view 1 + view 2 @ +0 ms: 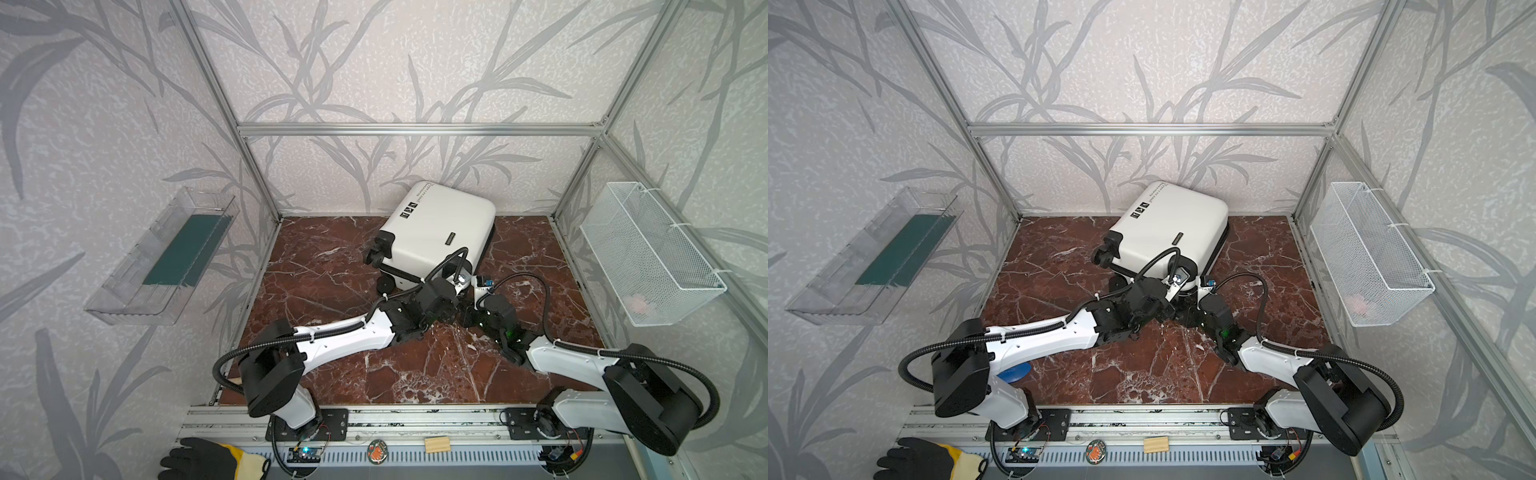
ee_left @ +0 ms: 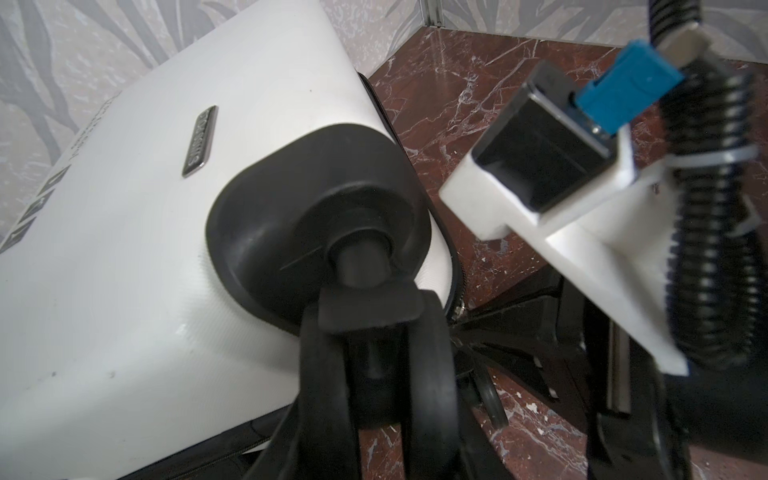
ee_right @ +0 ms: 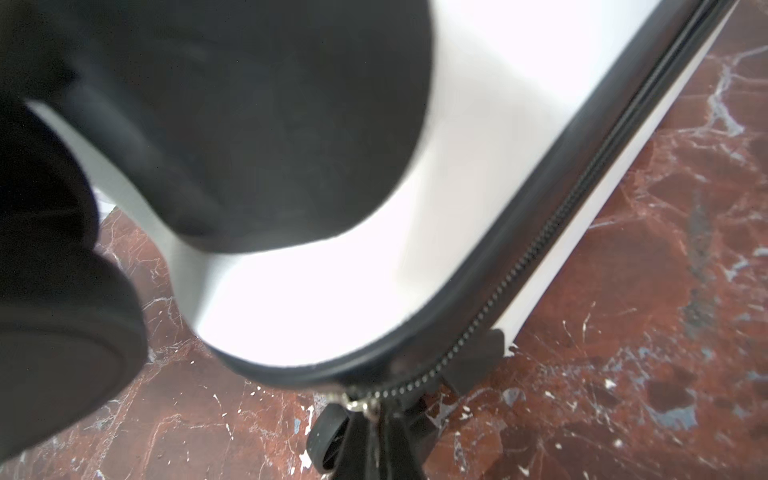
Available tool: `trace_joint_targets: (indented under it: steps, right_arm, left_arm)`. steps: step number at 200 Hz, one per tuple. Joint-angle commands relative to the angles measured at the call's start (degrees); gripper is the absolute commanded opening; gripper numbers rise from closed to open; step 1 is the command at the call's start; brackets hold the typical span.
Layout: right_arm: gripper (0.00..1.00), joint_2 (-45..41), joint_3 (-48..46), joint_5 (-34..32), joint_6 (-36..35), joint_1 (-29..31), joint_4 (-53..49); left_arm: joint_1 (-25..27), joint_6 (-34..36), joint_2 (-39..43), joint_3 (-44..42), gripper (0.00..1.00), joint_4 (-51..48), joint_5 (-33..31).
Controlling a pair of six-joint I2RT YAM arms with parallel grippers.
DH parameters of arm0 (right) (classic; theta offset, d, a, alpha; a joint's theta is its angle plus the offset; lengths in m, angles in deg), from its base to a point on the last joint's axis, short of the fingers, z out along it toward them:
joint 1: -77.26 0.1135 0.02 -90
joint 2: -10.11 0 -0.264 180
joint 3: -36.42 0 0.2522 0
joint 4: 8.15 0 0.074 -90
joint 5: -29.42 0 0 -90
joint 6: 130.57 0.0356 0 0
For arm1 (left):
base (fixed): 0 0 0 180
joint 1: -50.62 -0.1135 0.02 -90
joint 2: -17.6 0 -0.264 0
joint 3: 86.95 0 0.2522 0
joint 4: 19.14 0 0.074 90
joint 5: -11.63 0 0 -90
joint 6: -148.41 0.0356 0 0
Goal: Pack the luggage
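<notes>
Flat and shut on the red-brown marble table (image 1: pixel 332 299), against the far edge about midway along and turned askew: a small white hard-shell suitcase (image 1: pixel 440 232) (image 1: pixel 1171 232), wheels toward the near edge. At its near right corner, left gripper (image 2: pixel 374 374) with jaws clamped around a black caster (image 2: pixel 365 303), held partly apart by it. Just beside, right gripper (image 3: pixel 374 440) with jaws closed tight at the silver zipper pull (image 3: pixel 358 405) on the black zipper seam (image 3: pixel 540 249) — pull pinched or not, impossible to tell.

Luggage (image 1: pixel 436 232) on red-marble tabletop (image 1: pixel 332 270)
</notes>
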Motion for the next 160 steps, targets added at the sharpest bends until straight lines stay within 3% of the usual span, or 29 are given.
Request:
trace_joint_targets:
  steps: [1, 86, 160]
  right_arm:
    - [0.0, -1.09, -1.26, -11.15, 3.98, -3.09, -5.54]
    - [0.0, 5.01, 4.33, -0.95, 2.47, -13.91, -4.52]
    - [0.0, 11.03, 10.35, 2.39, 3.5, -21.73, -3.3]
  left_arm:
    - [0.32, 1.67, 4.92, -0.62, 0.0, 1.59, 1.28]
    - [0.35, 0.44, 8.53, -4.83, 0.0, 2.74, 3.64]
    - [0.55, -4.78, 19.55, -12.82, 0.0, -0.25, 3.33]
